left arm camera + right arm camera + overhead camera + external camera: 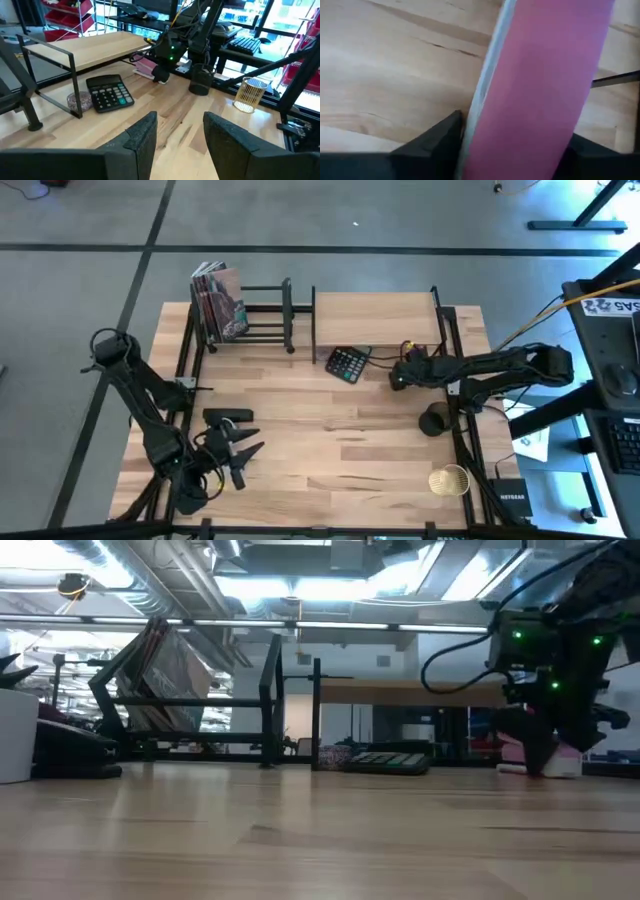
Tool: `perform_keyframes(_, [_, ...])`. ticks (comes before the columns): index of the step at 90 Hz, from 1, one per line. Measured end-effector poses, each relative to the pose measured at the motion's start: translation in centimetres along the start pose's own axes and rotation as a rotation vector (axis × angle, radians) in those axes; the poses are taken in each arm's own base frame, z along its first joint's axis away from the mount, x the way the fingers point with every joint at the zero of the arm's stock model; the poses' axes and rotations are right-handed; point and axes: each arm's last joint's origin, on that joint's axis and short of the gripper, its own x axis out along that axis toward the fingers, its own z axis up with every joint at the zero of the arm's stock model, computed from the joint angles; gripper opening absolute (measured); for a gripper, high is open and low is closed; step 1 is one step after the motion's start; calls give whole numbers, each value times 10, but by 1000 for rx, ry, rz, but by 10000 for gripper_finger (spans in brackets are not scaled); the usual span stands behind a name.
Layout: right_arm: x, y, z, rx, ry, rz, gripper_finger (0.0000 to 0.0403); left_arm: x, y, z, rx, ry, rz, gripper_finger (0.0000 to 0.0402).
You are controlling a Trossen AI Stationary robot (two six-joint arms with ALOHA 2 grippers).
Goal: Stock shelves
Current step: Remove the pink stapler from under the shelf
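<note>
My right gripper [398,376] is down at the front edge of the light-wood board shelf [375,319], its two fingers closed on a flat pink book [540,85] whose long side runs straight out between them, and my left gripper [243,450] waits wide open and empty.

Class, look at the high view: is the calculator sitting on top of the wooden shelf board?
No. The calculator lies on the table at the front edge of the shelf, not on its board.
</note>
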Motion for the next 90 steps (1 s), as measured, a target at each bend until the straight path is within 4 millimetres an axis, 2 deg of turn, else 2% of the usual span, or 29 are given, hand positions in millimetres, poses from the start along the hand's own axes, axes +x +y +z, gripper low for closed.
perform_keyframes(20, [-14,14,7,-76,123,141,147,0,0,0,-5,0,0,143])
perform_keyframes(33, [-25,25,0,-184,162,219,147,0,0,0,-6,0,-1,143])
perform_keyframes(50, [-46,44,-20,-342,202,342,147,0,0,0,-6,-2,2,143])
perform_keyframes(71, [-89,68,-45,-512,152,499,147,0,1,1,-6,-15,11,143])
perform_keyframes(90, [-124,79,-80,-719,75,679,147,0,1,1,-20,-20,13,143])
